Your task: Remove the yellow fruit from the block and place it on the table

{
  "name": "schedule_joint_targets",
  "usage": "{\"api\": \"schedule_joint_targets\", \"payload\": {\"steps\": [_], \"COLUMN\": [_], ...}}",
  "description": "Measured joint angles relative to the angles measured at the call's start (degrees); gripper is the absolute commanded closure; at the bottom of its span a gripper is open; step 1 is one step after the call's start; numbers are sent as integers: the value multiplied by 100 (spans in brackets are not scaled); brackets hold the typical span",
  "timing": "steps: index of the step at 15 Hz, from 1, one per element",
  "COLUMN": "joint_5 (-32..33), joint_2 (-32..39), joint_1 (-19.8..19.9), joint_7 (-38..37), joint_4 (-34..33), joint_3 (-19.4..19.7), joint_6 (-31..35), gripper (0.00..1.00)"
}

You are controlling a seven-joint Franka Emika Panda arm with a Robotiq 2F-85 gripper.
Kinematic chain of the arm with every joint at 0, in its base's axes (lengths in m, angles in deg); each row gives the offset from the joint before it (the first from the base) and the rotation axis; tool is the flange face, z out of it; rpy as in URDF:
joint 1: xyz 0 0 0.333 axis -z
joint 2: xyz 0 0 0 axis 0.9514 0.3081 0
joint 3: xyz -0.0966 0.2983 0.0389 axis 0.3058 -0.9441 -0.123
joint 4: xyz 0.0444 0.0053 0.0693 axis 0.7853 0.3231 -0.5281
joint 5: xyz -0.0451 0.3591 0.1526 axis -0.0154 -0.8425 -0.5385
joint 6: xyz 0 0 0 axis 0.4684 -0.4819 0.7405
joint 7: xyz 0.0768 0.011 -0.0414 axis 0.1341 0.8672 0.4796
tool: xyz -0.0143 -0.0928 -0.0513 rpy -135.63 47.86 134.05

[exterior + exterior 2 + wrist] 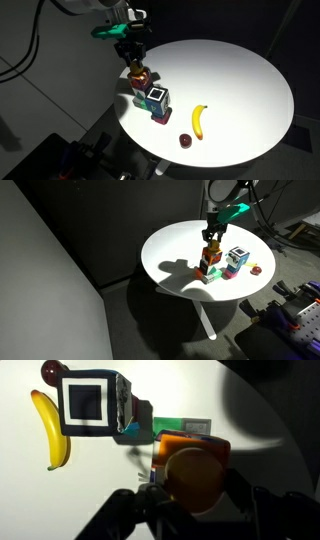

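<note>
wrist view: pincer [196,492] flanks the yellow fruit [195,472], grip unclear, white-framed block [88,402] and banana [50,432] nearby.

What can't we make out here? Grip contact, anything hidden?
Contact: in the wrist view the fruit sits between dark, blurred fingers; touching or not, cannot tell.
Fruit in both exterior views: too small, partly covered by the gripper.
Block: in the wrist view largely hidden under the fruit.
Red fruit: cut off by the wrist view's top edge.
</note>
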Motion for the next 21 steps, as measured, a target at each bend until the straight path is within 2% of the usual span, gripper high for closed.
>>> {"api": "schedule_joint_targets", "payload": {"steps": [4, 13, 21], "joint_5": [0, 115, 175], "joint_2": [-64, -610, -706], "joint_1": [0, 18, 323], "joint_7": [-57, -183, -249], "joint_4": [-30, -93, -170], "joint_3": [43, 257, 498], "joint_6": [-137, -915, -1000], "gripper": [62, 62, 62]}}
